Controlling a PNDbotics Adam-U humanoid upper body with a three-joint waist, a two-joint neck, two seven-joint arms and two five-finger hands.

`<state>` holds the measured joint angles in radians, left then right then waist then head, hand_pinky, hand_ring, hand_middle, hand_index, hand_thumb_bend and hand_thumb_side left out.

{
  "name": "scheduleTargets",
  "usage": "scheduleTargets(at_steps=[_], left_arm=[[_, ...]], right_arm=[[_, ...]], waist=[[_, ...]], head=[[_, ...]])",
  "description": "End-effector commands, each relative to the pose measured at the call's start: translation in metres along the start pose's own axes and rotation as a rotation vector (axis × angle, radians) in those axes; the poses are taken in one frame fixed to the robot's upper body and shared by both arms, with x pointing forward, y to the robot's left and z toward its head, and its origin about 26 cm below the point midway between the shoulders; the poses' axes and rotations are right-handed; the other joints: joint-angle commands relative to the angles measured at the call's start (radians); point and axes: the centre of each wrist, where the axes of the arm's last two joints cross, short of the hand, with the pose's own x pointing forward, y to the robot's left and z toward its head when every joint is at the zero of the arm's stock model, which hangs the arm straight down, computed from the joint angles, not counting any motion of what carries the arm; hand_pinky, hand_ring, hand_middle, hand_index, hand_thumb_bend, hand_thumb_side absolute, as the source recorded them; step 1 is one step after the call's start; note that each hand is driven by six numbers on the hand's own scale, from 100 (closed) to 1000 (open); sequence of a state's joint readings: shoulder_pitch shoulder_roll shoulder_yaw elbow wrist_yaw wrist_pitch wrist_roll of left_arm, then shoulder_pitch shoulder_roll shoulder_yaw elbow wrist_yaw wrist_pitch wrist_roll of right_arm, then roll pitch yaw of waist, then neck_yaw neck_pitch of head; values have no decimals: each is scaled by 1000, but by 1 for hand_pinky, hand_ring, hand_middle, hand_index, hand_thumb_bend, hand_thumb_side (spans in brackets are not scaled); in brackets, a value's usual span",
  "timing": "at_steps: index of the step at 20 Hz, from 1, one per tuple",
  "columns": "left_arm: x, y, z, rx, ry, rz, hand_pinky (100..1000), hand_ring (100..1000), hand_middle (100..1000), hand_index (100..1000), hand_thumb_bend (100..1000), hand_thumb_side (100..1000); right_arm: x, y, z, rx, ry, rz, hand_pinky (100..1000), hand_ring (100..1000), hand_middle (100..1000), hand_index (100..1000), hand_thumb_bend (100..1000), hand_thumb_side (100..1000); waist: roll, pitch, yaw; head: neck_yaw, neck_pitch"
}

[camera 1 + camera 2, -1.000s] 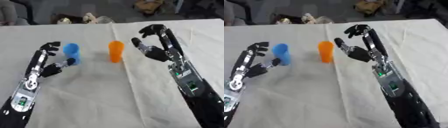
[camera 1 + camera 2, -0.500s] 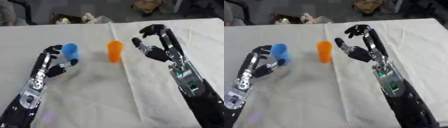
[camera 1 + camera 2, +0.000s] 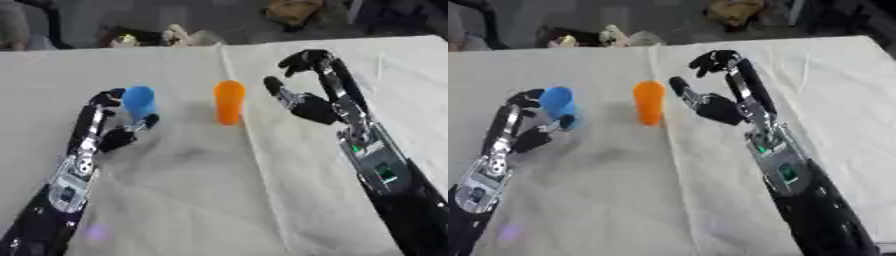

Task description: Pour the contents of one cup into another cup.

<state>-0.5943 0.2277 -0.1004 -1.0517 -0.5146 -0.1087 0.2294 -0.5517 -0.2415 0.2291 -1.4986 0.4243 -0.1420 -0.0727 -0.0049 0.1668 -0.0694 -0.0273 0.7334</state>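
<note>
Blue cup (image 3: pixel 556 103) upright on the cloth-covered desk (image 3: pixel 623 190), enclosed by the left hand (image 3: pixel 531 127), fingers and thumb curled round it. Orange cup (image 3: pixel 648 102) upright, right of the blue cup. Right hand (image 3: pixel 715 102) just right of the orange cup, fingers spread, not touching.

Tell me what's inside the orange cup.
Nothing can be made out inside: the orange cup stands upright on the white cloth, seen from the side, its wall hiding any contents. The right hand is beside it, apart.

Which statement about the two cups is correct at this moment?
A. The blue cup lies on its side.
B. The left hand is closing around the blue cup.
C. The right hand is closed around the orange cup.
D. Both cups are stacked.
B: the left hand has its fingers and thumb curled around the upright blue cup, while the right hand is apart from the orange cup.
</note>
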Motion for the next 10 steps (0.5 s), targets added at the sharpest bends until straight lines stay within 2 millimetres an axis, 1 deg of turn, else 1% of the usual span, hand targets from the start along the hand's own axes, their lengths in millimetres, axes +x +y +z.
scheduleTargets(at_steps=[1,10], left_arm=[[6,8,-10,23,-28,-19,719,769,759,860,799,666],[7,8,-16,42,-23,-18,714,756,730,855,783,666]], right_arm=[[8,-7,-7,-12,-37,4,722,770,484,655,455,643],[9,-8,-9,-12,-42,2,723,770,483,655,454,646]], waist=[[-2,-11,-4],[-6,-5,-14]], head=[[4,-6],[5,-9]])
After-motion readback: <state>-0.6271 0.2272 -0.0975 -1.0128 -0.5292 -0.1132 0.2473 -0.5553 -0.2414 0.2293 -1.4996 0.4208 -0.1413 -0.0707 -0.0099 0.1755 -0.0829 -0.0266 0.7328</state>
